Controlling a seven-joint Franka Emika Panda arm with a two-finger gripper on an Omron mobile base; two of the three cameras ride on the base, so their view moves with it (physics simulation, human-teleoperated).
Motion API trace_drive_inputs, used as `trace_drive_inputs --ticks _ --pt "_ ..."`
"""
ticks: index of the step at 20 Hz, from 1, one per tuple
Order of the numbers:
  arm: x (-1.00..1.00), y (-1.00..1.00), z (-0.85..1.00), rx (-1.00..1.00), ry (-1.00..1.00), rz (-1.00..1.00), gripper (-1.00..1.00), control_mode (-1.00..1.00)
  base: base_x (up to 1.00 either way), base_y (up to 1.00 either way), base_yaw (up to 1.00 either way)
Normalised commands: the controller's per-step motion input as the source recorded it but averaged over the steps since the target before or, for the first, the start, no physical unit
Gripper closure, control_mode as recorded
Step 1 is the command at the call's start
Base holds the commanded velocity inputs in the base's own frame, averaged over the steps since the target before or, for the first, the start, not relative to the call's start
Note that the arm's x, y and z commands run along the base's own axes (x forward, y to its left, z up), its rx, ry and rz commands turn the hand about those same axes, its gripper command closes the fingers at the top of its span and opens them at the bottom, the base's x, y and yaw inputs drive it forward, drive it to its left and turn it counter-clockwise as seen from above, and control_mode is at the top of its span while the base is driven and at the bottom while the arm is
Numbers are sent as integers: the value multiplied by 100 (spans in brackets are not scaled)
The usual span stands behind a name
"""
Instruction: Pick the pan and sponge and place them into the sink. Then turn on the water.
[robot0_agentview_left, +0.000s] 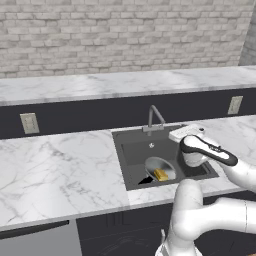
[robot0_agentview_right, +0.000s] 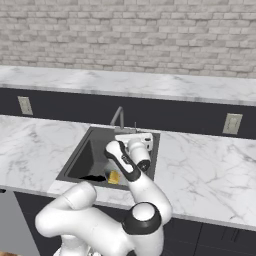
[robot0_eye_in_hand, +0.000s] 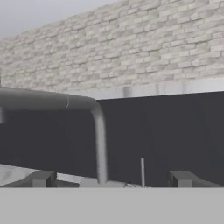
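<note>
This is a kitchen, rendered rather than photographed. A long white marble counter (robot0_agentview_left: 60, 170) runs across the room with a dark grey square sink (robot0_agentview_left: 131, 165) recessed into it, and a slim grey arched faucet (robot0_agentview_left: 154, 117) rises at the basin's back edge. Behind the counter stands a dark backsplash (robot0_agentview_left: 90, 114) carrying two pale wall sockets (robot0_agentview_left: 29, 123), topped by a second marble ledge (robot0_agentview_left: 125, 82). Above that, a wall of light grey-beige brick (robot0_agentview_left: 125, 35) fills the background. Dark cabinet fronts (robot0_agentview_right: 220, 235) sit under the counter. Inside the sink lie a round metal pan (robot0_agentview_left: 159, 167) and a yellow sponge (robot0_agentview_left: 161, 174), ordinary dishwashing things.
</note>
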Motion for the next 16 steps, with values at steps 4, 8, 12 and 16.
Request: trace_drive_inputs --ticks 4,8,12,16 --pt "23 2 -20 0 -8 2 -100 -100 0 0 0" --pt "33 0 -12 0 -1 2 -100 -100 0 0 0" --pt "30 -6 -5 0 0 2 -100 -100 0 0 0" --pt "28 -5 -5 0 1 1 -100 -100 0 0 0"
